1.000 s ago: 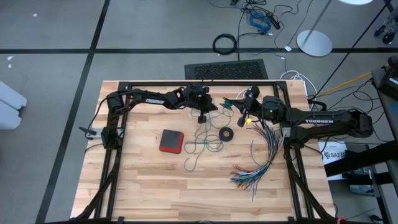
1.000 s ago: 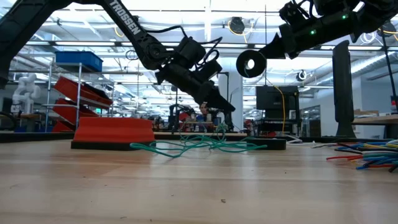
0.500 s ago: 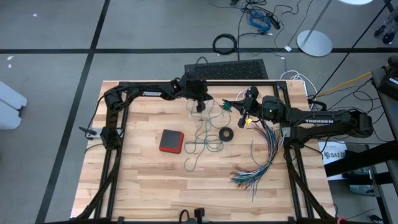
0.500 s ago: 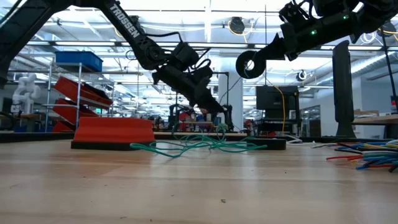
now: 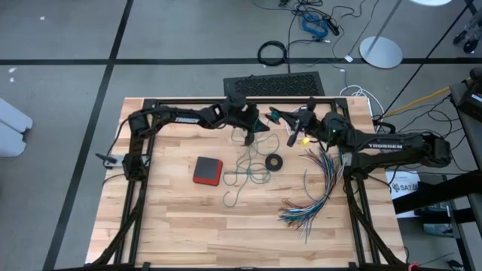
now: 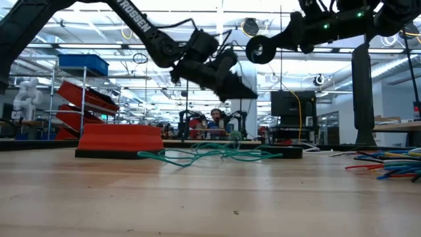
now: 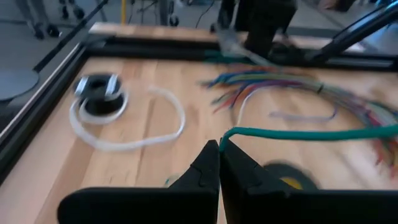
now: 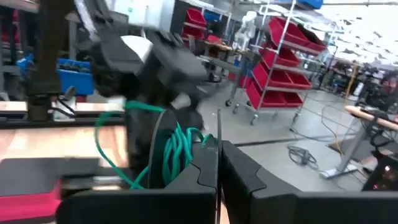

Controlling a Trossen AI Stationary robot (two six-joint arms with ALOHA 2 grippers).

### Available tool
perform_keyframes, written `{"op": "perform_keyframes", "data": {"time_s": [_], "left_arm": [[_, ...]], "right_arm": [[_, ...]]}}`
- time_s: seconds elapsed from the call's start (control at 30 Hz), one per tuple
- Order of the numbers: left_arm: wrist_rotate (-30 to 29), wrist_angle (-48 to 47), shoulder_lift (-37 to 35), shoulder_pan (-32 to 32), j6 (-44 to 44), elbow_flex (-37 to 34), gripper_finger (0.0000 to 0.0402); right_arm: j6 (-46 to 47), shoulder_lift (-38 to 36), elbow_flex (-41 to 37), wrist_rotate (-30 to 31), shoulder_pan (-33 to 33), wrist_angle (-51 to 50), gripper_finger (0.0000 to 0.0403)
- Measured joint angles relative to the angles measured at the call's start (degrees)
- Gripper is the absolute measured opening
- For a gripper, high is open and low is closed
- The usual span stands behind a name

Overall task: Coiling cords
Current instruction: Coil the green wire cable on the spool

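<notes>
Table: light wood butcher-block, black frame round it, workshop behind.
Left gripper: up off the table near 12 o'clock, fingers pinched tight on the teal cord.
Right gripper: raised just toward 3 o'clock of it, closed; teal loops hang by its fingers, can't tell if it grips them.
Teal cord, rest: loose tangle mid-table.
White cord: looped beside its round black-and-white piece.
Other stuff: red box, black ring, fanned coloured wires at 3 o'clock.
Containers: can't tell what's in the red box.

Teal-green cord, white cord, black-topped red box, multicoloured wires, pale wooden table.
</notes>
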Motion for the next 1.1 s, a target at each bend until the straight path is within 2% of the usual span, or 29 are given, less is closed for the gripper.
{"op": "perform_keyframes", "data": {"time_s": [0.2,0.43,0.63,1.1], "left_arm": [[0.0,-2.1,-0.6,-0.8,-1.5,2.6,0.0000],[0.0,-9.2,-5.0,0.8,-1.1,2.8,0.0000],[0.0,-11.3,-7.1,1.7,-2.7,2.8,0.0000],[-2.4,-13.7,-7.0,0.9,-7.6,2.6,0.0000]], "right_arm": [[0.8,1.3,0.0,0.0,-0.7,-0.2,0.0000],[0.0,1.3,0.0,1.2,-0.7,-5.2,0.0000],[-0.4,2.1,0.0,1.5,-0.7,-6.3,0.0000],[-3.2,14.4,0.0,7.3,-0.7,7.3,0.0000]]}}
